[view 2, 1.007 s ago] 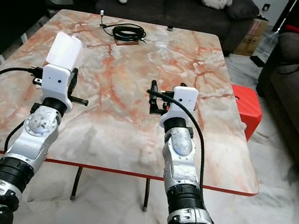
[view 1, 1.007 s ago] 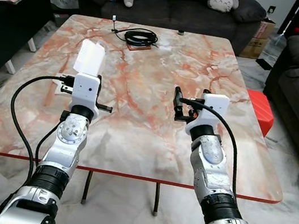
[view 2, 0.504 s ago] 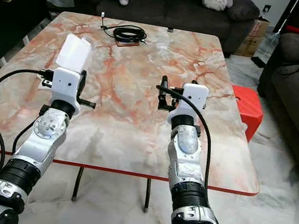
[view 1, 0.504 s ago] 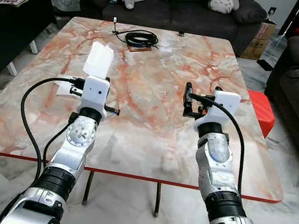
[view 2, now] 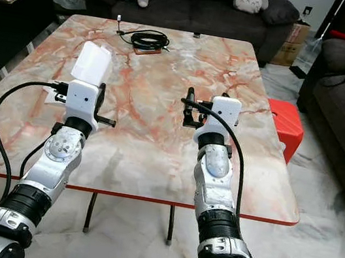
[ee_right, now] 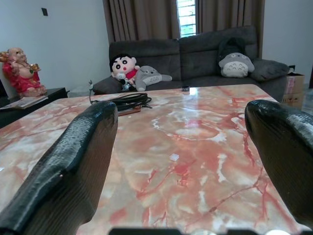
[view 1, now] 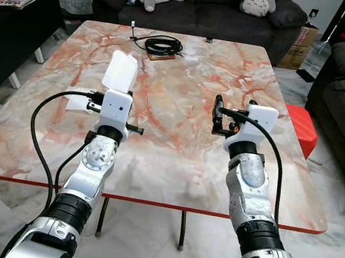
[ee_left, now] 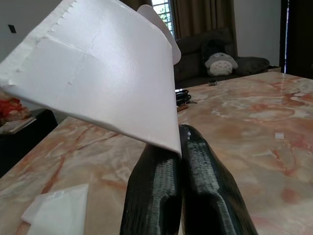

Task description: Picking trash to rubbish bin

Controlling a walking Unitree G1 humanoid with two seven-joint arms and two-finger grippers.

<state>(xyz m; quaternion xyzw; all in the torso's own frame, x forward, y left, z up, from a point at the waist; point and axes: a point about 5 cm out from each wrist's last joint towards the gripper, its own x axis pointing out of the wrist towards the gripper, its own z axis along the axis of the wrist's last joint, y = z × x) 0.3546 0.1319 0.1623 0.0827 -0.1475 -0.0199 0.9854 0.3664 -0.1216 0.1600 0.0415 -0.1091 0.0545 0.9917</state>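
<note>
White paper trash [view 1: 120, 71] is held upright left of centre in the left eye view, clamped between the closed fingers of the left gripper [ee_left: 182, 147] above the marble tabletop [view 1: 169, 148]. The right gripper [view 1: 216, 115] is raised right of centre, its fingers spread apart. Another white scrap [ee_left: 56, 211] is seen lying flat, partly cut off.

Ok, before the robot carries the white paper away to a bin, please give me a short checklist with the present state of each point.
1. Left gripper shut on the white paper: ok.
2. Paper lifted off the marble table: ok.
3. Right gripper open and holding nothing: ok.
4. Second white piece remains on the table beside the left arm: not ok.
5. Location of the rubbish bin: cannot tell.
6. Black cable lies far from both arms: ok.
</note>
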